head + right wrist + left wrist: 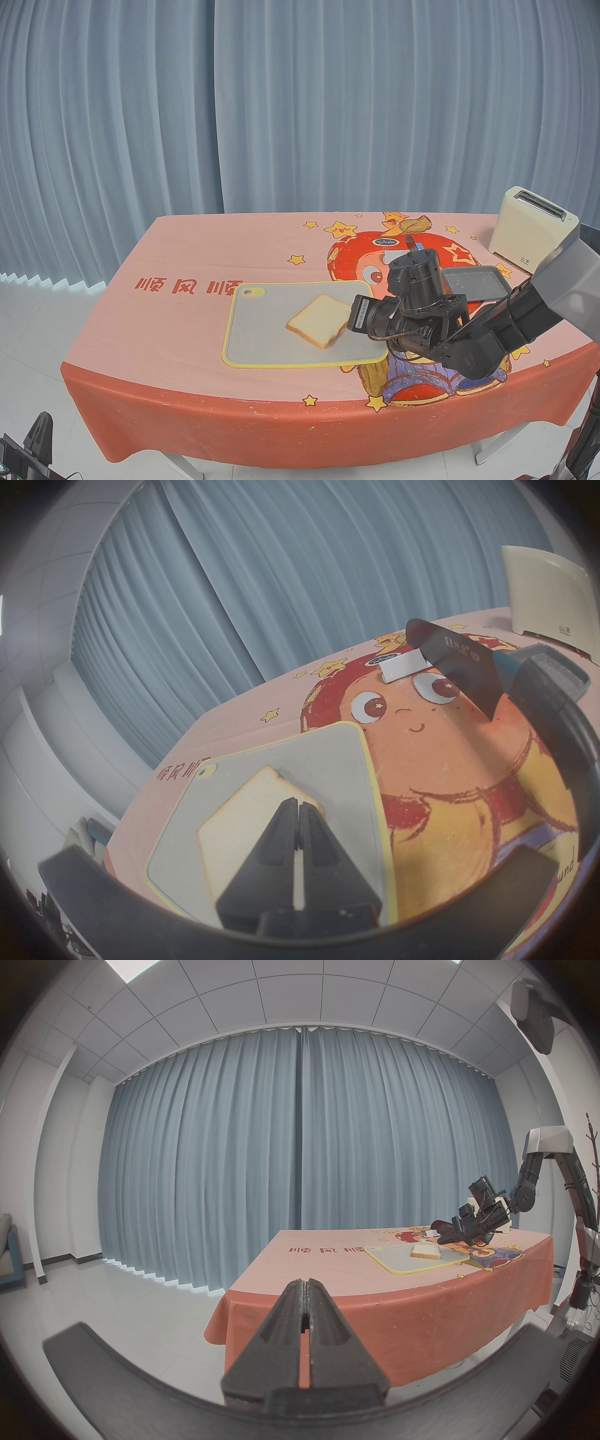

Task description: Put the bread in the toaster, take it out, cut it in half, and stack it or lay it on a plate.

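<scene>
1. Pale bread (320, 320) lies flat on the grey cutting board (262, 340). It is one whole slice, not cut.
2. Right next to it, on the toaster's side, is the right gripper (298, 805). Its two fingers are pressed together, and there is nothing between them.
3. Past the board there is a knife (459, 661) with a dark blade, close to a grey tray (476, 282). I cannot tell how the knife rests.
4. Over at the table's (187, 337) far corner on the robot's right stands the cream toaster (531, 228), with its slot facing up.
5. Low down, off the side of the table and well apart from the bread, is the left gripper (305, 1285). Its fingers are pressed together too, and it holds nothing.
6. I think the job right now is to get hold of the knife. I cannot tell from the bread's colour if it has been toasted.
7. To do this well, the right gripper should open its fingers first, wider than the knife's handle is thick.
8. Then it should come in low and slow, because the knife may move if it gets pushed.
9. One finger should go on each side of the handle. It should squeeze firmly, so the knife does not turn between the fingers.
</scene>
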Tool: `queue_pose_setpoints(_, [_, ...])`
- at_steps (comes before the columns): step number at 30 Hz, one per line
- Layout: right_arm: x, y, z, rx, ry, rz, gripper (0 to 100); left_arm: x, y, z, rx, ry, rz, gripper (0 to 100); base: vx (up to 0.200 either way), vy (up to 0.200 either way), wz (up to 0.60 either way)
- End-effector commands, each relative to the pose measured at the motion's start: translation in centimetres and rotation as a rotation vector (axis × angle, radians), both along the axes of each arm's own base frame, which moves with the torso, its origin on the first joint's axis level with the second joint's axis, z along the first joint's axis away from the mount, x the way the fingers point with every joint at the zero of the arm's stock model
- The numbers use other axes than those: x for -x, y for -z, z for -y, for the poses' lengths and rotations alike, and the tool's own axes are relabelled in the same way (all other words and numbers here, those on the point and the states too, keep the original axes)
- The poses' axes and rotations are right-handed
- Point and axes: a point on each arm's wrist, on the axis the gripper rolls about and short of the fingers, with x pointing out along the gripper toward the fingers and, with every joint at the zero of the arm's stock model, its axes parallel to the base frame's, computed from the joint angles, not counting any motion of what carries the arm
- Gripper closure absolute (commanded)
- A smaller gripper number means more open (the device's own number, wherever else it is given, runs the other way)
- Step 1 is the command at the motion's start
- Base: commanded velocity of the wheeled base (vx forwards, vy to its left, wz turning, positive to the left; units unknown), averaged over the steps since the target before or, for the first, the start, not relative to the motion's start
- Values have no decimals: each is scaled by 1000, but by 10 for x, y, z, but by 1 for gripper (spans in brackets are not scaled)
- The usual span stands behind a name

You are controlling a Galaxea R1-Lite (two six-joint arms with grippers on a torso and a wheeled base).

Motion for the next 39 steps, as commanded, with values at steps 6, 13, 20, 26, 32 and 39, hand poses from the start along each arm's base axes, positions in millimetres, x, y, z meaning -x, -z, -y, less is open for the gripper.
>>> queue_pose_setpoints(6, [47,-70,15,-108,-42,129,100,-1,5,0,0,0,-14,100,0,0,0])
queue_pose_setpoints(13, [81,-93,39,-151,-57,177,100,-1,5,0,2,0,-14,100,0,0,0])
queue_pose_setpoints(20, [107,-121,56,-235,-76,248,0,-1,5,0,0,0,-14,100,0,0,0])
queue_pose_setpoints(26, [133,-148,68,-460,-72,291,0,-1,5,0,0,0,-14,100,0,0,0])
queue_pose_setpoints(32, [164,-136,88,-517,-113,278,0,-1,5,0,0,0,-14,100,0,0,0])
queue_pose_setpoints(39, [174,-120,102,-626,-132,345,0,-1,5,0,0,0,-14,100,0,0,0])
